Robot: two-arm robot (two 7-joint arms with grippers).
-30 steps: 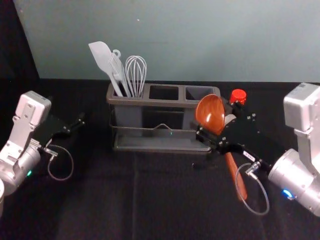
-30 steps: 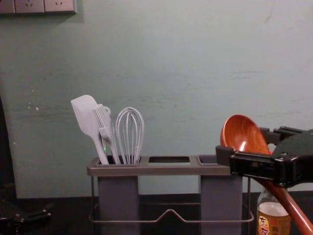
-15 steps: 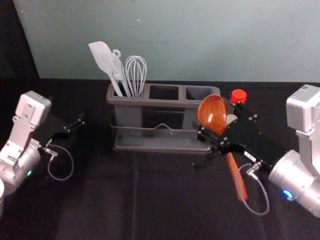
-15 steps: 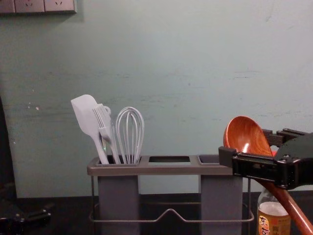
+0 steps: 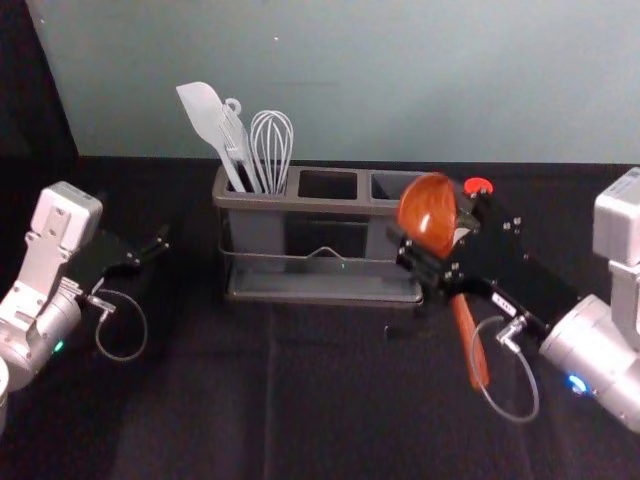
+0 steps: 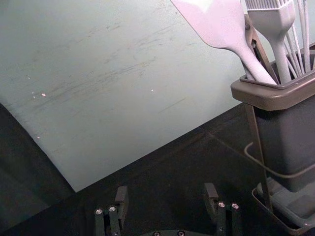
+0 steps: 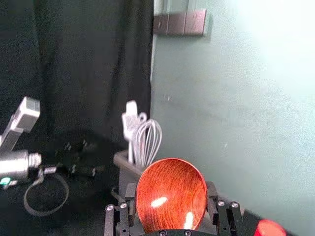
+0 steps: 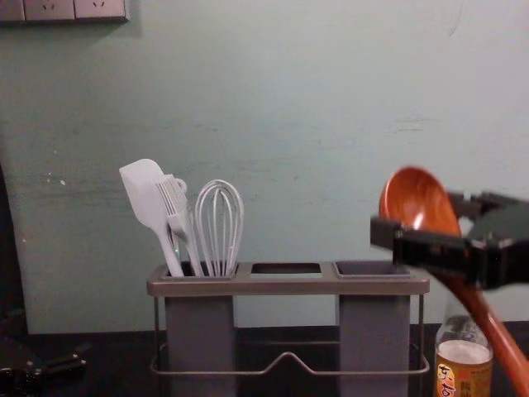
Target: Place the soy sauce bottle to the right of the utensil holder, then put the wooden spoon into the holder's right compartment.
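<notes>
My right gripper [image 5: 432,262] is shut on the wooden spoon [image 5: 427,214], whose bowl is up and whose handle slants down toward the front. In the right wrist view the spoon's bowl [image 7: 171,194] sits between the fingers of my right gripper [image 7: 171,202]. The utensil holder [image 5: 330,207] stands mid-table, its right compartment [image 8: 374,269] left of the spoon. The soy sauce bottle [image 8: 464,360] stands right of the holder, partly behind the spoon handle; its red cap [image 5: 478,185] shows behind the right gripper. My left gripper [image 5: 158,247] is parked at the left, and open in its wrist view [image 6: 168,199].
A white spatula [image 8: 149,194], a brush [image 8: 175,207] and a whisk [image 8: 220,217] stand in the holder's left compartment. The wall [image 5: 350,80] rises behind the holder, and black cloth [image 5: 250,390] covers the table.
My right gripper has risen a little with the spoon in it, and the spoon has tilted slightly. The bottle, holder and left arm stay where they were.
</notes>
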